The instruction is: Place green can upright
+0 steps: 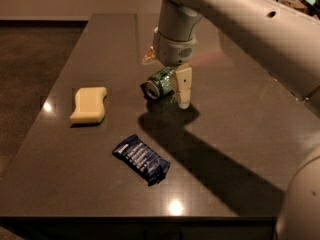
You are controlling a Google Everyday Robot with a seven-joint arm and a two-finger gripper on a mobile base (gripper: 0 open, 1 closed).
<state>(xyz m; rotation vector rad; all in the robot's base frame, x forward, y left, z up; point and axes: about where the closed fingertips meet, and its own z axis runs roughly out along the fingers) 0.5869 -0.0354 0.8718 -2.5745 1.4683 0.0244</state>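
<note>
Centre frame: green can lies on its side on the bench. The gripper hangs over it, jaws spread, holding nothing. Risk: a jaw nudges the can so it rolls, or an off-centre clamp squirts it out.

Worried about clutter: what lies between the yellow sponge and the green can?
Nothing; the camera view shows bare dark tabletop between the yellow wavy foam sponge and the tipped green metal drink can. The robot's pincer hangs right over that can.
</note>
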